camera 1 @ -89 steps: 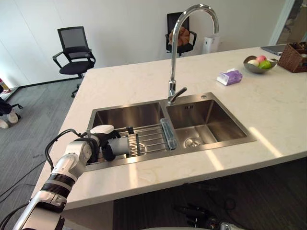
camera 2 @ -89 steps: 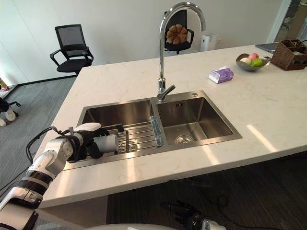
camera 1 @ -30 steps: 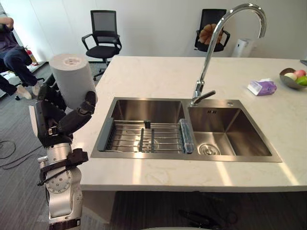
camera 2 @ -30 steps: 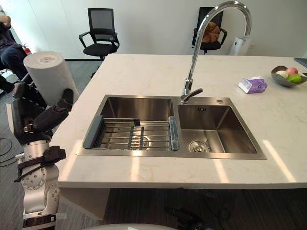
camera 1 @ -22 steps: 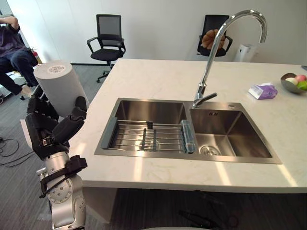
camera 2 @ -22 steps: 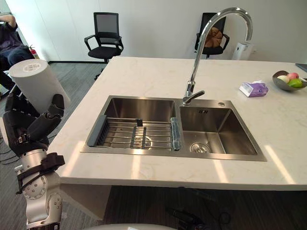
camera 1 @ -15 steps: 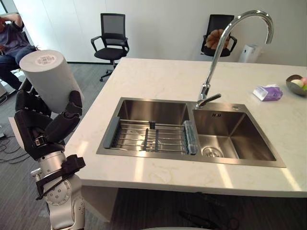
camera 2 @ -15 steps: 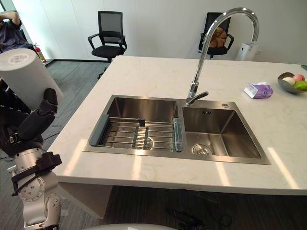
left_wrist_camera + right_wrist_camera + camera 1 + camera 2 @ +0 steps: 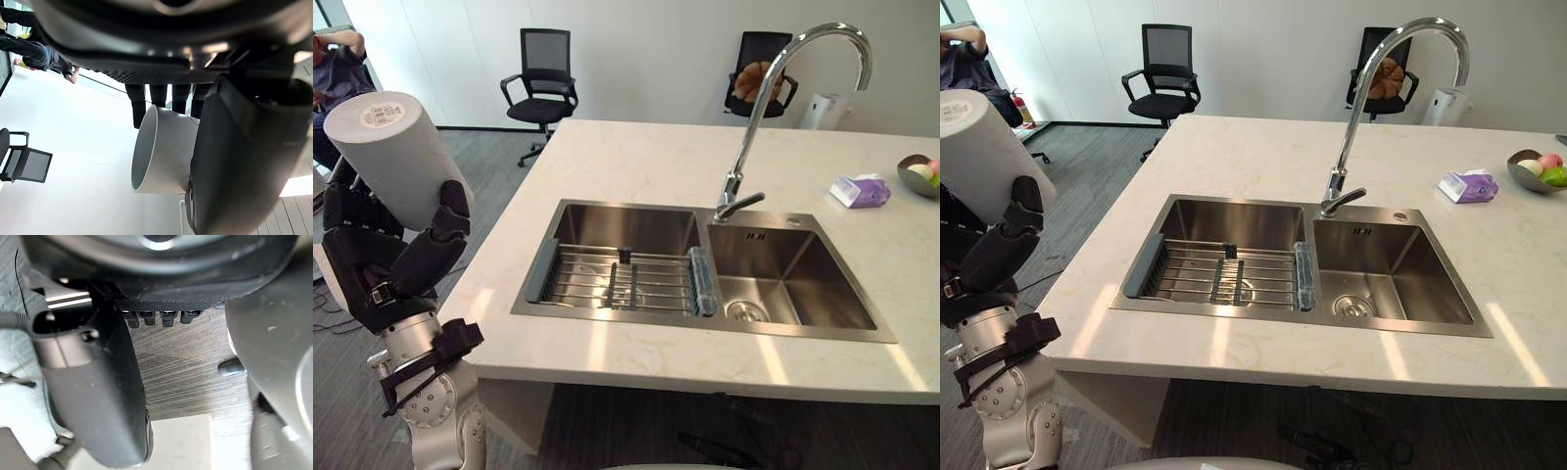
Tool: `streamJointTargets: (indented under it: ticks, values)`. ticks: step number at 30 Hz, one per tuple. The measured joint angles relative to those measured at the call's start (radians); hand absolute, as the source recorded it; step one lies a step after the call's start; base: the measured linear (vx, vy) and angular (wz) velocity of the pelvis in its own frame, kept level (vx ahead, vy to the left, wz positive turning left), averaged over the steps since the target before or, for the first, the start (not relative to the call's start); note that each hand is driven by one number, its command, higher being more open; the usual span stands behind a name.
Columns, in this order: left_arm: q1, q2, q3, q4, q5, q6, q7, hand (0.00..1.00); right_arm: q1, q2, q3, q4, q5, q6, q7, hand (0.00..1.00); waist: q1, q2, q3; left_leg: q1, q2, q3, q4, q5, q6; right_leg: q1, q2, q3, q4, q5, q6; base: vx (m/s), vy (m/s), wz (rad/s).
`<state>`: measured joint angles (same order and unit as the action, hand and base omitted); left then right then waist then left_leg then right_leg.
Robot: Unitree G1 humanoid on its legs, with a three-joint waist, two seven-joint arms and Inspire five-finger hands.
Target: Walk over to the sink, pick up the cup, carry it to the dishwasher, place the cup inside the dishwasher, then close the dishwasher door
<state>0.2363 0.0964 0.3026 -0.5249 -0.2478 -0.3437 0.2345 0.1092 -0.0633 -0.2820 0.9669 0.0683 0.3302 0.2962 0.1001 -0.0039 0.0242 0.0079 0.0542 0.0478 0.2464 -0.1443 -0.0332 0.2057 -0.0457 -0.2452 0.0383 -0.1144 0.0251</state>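
You have a big pale stone counter (image 9: 636, 157) in front of you. It fills most of the head views. A steel sink (image 9: 759, 328) with two bowls is set into it. A tall shiny tap (image 9: 773, 88) bends over the wall between the two bowls. A wire rack (image 9: 617, 279) lies in the sink's left bowl.

Behind the counter two black office chairs stand by the white wall, one on the left (image 9: 543, 78) and one on the right (image 9: 759, 83). The right chair has something round and brown on its seat. A person (image 9: 337, 73) sits at the far left edge.

The cup (image 9: 396, 157) is not in the sink. It is a big pale cup, and your left hand (image 9: 382, 264) has it. The hand is raised off the counter's left side, over the grey floor, well apart from the sink. The dark fingers and the thumb (image 9: 435, 255) are wrapped round the cup's lower part. The cup leans away from the counter, and its flat closed end points up. In the left wrist view you see the cup's open mouth (image 9: 146, 152) past the fingers.

Your right hand (image 9: 98, 396) shows in its own wrist view. It hangs loose over the floor, with nothing in it.

A small purple tissue pack (image 9: 860, 190) lies on the counter's right side. A grey bowl of fruit (image 9: 920, 174) sits near it, at the edge.
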Motion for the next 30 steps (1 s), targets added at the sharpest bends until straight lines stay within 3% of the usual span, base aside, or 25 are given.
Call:
streamJointTargets:
  ticks: [2, 4, 5, 6, 7, 9, 10, 11, 12, 13, 14, 15, 16, 17, 19, 21, 23, 25, 27, 28, 29, 30]
  values:
    - [0.021, -0.001, -0.008, -0.037, 0.003, 0.001, 0.0, 0.0, -0.018, -0.014, 0.043, -0.005, -0.042, 0.004, 0.016, 1.0, 0.015, 0.006, 0.047, -0.051, -0.004, -0.035, 0.087, -0.007, -0.007, 0.022, 0.002, -0.057, 0.001, -0.002, -0.003, -0.1, -0.016, 0.89]
    - [0.049, -0.008, -0.037, -0.038, 0.004, -0.004, 0.014, 0.0, -0.031, -0.044, 0.071, 0.0, -0.041, 0.016, 0.024, 1.0, 0.028, 0.028, 0.073, -0.097, -0.02, -0.072, 0.053, 0.019, 0.004, 0.0, 0.003, -0.162, 0.018, -0.015, -0.007, -0.19, 0.0, 1.29]
    - [0.066, -0.013, -0.038, -0.038, 0.005, -0.011, 0.022, 0.0, -0.037, -0.05, 0.074, 0.002, -0.041, 0.018, 0.026, 1.0, 0.038, 0.03, 0.077, -0.101, -0.025, -0.075, 0.023, 0.029, -0.01, -0.014, -0.004, -0.176, 0.032, -0.018, -0.009, -0.22, -0.006, 1.21]
    - [0.091, -0.027, -0.039, -0.036, 0.012, -0.015, 0.052, 0.0, -0.045, -0.058, 0.068, 0.013, -0.042, 0.017, 0.028, 1.0, 0.053, 0.026, 0.081, -0.125, -0.02, -0.013, -0.036, 0.024, -0.003, -0.047, -0.025, -0.237, 0.042, -0.015, -0.009, -0.2, -0.017, 1.14]
    - [0.086, -0.034, -0.039, -0.029, 0.013, -0.016, 0.064, 0.0, -0.06, -0.058, 0.048, 0.039, -0.038, 0.012, 0.028, 1.0, 0.051, 0.006, 0.086, -0.142, -0.002, 0.079, -0.015, 0.019, 0.036, -0.062, -0.05, -0.29, 0.033, -0.014, -0.011, -0.16, -0.025, 1.36]
    - [0.067, -0.038, -0.061, -0.02, 0.013, -0.016, 0.07, 0.0, -0.082, -0.081, 0.042, 0.079, -0.02, 0.011, 0.022, 1.0, 0.043, 0.008, 0.103, -0.176, 0.058, 0.273, 0.165, -0.021, 0.112, -0.071, -0.097, -0.383, 0.063, -0.017, -0.012, -0.09, 0.022, 1.42]
    - [0.058, -0.047, -0.075, -0.013, 0.013, -0.017, 0.057, 0.0, -0.064, -0.103, 0.041, 0.081, -0.001, 0.019, 0.002, 1.0, 0.039, 0.012, 0.1, -0.145, 0.122, 0.405, 0.303, -0.022, 0.147, -0.073, -0.151, -0.462, 0.121, -0.021, -0.018, -0.02, 0.068, 1.62]
    - [0.059, -0.054, -0.079, -0.014, 0.014, -0.023, 0.044, 0.0, -0.044, -0.126, 0.036, 0.069, 0.016, 0.016, 0.002, 1.0, 0.03, 0.038, 0.085, -0.124, 0.184, 0.445, 0.358, 0.039, 0.197, -0.085, -0.179, -0.514, 0.184, -0.031, -0.034, 0.01, 0.088, 1.54]
    - [0.054, -0.055, -0.084, -0.012, 0.015, -0.026, 0.037, 0.0, -0.033, -0.153, 0.031, 0.055, 0.02, 0.015, 0.002, 1.0, 0.021, 0.063, 0.077, -0.115, 0.214, 0.456, 0.363, 0.116, 0.216, -0.098, -0.193, -0.549, 0.254, -0.047, -0.045, 0.0, 0.131, 1.72]
    - [0.018, -0.056, -0.096, 0.001, 0.015, -0.034, 0.026, 0.0, -0.024, -0.19, 0.008, 0.047, 0.025, 0.01, 0.003, 1.0, -0.015, 0.092, 0.085, -0.131, 0.178, 0.455, 0.316, 0.127, 0.228, -0.152, -0.227, -0.551, 0.361, -0.102, -0.036, -0.09, 0.105, 2.16]
    - [-0.03, -0.062, -0.079, 0.02, 0.013, -0.045, 0.028, 0.0, -0.04, -0.193, -0.011, 0.082, 0.022, 0.015, 0.005, 1.0, -0.046, 0.081, 0.075, -0.092, 0.104, 0.376, 0.104, 0.115, 0.21, -0.182, -0.127, -0.552, 0.166, -0.096, -0.054, -0.14, 0.074, 2.21]
    - [-0.071, -0.054, -0.066, 0.021, 0.01, -0.051, 0.028, 0.0, -0.042, -0.183, -0.016, 0.091, 0.021, 0.019, 0.009, 1.0, -0.05, 0.072, 0.076, -0.069, 0.093, 0.395, 0.077, 0.094, 0.219, -0.185, -0.093, -0.56, 0.029, -0.052, -0.063, -0.2, -0.053, 2.29]
    - [-0.129, -0.063, -0.077, 0.067, 0.01, -0.1, 0.02, 0.0, -0.031, -0.184, -0.018, 0.1, 0.022, 0.02, 0.005, 1.0, -0.061, 0.091, 0.093, -0.028, 0.16, 0.45, 0.12, 0.018, 0.17, -0.159, -0.065, -0.627, -0.017, 0.087, -0.075, -0.17, -0.006, 1.88]
    - [-0.134, -0.075, -0.089, 0.089, 0.006, -0.1, 0.007, 0.0, -0.039, -0.187, -0.042, 0.118, 0.027, 0.038, -0.012, 1.0, -0.06, 0.113, 0.102, 0.026, 0.168, 0.495, 0.055, 0.055, 0.088, -0.158, -0.1, -0.664, 0.027, 0.075, -0.072, -0.16, 0.104, 1.68]
    - [-0.108, -0.08, -0.123, 0.112, 0.004, -0.094, -0.006, 0.0, -0.04, -0.188, -0.049, 0.122, 0.026, 0.041, -0.022, 1.0, -0.068, 0.101, 0.113, 0.088, 0.159, 0.562, -0.037, 0.119, 0.07, -0.136, -0.167, -0.735, 0.074, 0.069, -0.062, -0.11, 0.272, 1.26]
    - [-0.094, -0.079, -0.157, 0.102, 0.013, -0.094, -0.03, 0.0, -0.039, -0.191, -0.047, 0.119, 0.027, 0.053, -0.027, 1.0, -0.068, 0.114, 0.104, 0.117, 0.167, 0.6, -0.108, 0.142, 0.043, -0.112, -0.218, -0.815, 0.124, 0.068, -0.058, -0.11, 0.306, 1.32]
    - [-0.093, -0.073, -0.174, 0.074, 0.014, -0.1, -0.05, 0.0, -0.03, -0.208, -0.04, 0.117, 0.028, 0.069, -0.054, 1.0, -0.066, 0.122, 0.099, 0.136, 0.097, 0.578, -0.199, 0.135, -0.004, -0.069, -0.302, -0.91, 0.199, 0.079, -0.04, -0.11, 0.422, 1.39]
    - [-0.093, -0.06, -0.169, 0.044, 0.01, -0.102, -0.039, 0.0, -0.023, -0.213, -0.036, 0.117, 0.027, 0.075, -0.074, 1.0, -0.053, 0.117, 0.102, 0.146, 0.046, 0.52, -0.26, 0.122, -0.028, -0.046, -0.348, -0.945, 0.232, 0.101, -0.009, -0.07, 0.419, 1.21]
    - [-0.093, -0.029, -0.154, 0.052, -0.001, -0.102, -0.025, 0.0, -0.015, -0.209, -0.03, 0.108, 0.027, 0.076, -0.091, 1.0, -0.032, 0.088, 0.114, 0.148, -0.006, 0.459, -0.276, 0.12, 0.003, -0.03, -0.415, -0.903, 0.293, 0.125, -0.017, -0.03, 0.359, 1.15]
    - [-0.094, -0.019, -0.161, 0.065, -0.019, -0.096, -0.019, 0.0, 0.006, -0.205, -0.032, 0.078, 0.029, 0.074, -0.104, 1.0, -0.03, 0.076, 0.115, 0.147, -0.038, 0.393, -0.277, 0.116, 0.026, -0.032, -0.461, -0.788, 0.367, 0.158, -0.063, 0.01, 0.332, 1.19]
    - [-0.095, -0.017, -0.173, 0.069, -0.031, -0.095, -0.018, 0.0, 0.021, -0.203, -0.034, 0.057, 0.037, 0.067, -0.109, 1.0, -0.033, 0.073, 0.117, 0.149, -0.046, 0.354, -0.277, 0.115, 0.036, -0.045, -0.474, -0.703, 0.407, 0.174, -0.091, 0.04, 0.303, 1.75]
    - [-0.093, -0.011, -0.21, 0.089, -0.039, -0.113, -0.018, 0.0, 0.042, -0.186, -0.046, 0.04, 0.069, 0.047, -0.105, 1.0, -0.041, 0.068, 0.102, 0.123, -0.041, 0.275, -0.269, 0.117, 0.049, -0.109, -0.421, -0.468, 0.448, 0.094, -0.035, 0.06, 0.18, 2.14]
